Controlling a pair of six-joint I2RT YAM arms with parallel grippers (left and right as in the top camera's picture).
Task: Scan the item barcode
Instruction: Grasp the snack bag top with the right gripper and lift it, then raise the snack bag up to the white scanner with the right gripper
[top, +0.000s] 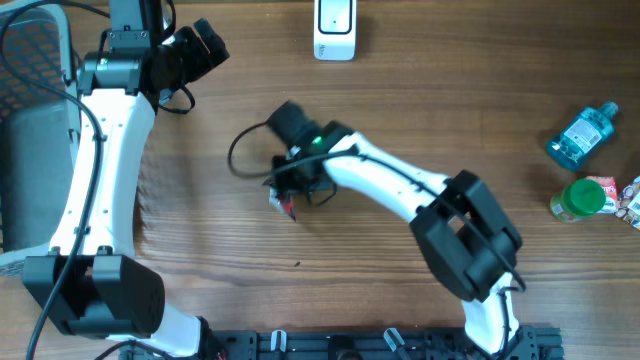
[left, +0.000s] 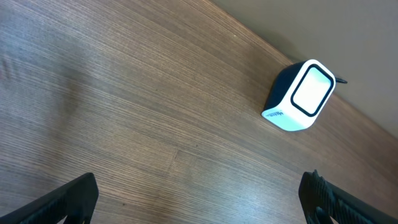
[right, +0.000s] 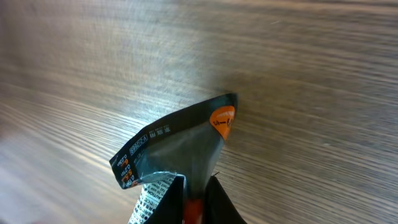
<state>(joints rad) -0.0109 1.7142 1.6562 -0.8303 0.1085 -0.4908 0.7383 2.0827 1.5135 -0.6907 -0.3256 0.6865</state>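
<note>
Your right fingers (right: 222, 208) were pinched on the packet (right: 180, 140) at the middle of the surface (top: 400, 110); the scanner (top: 334, 30) lay beyond it, at the far edge. Your left fingers (left: 68, 199) stood spread, empty.

One white scanner (top: 334, 28) at the counter's (top: 420, 110) far edge. One blue bottle (top: 582, 135) and one green-capped jar (top: 578, 198) by its right edge. One dark packet (right: 180, 143) mid-counter.
</note>
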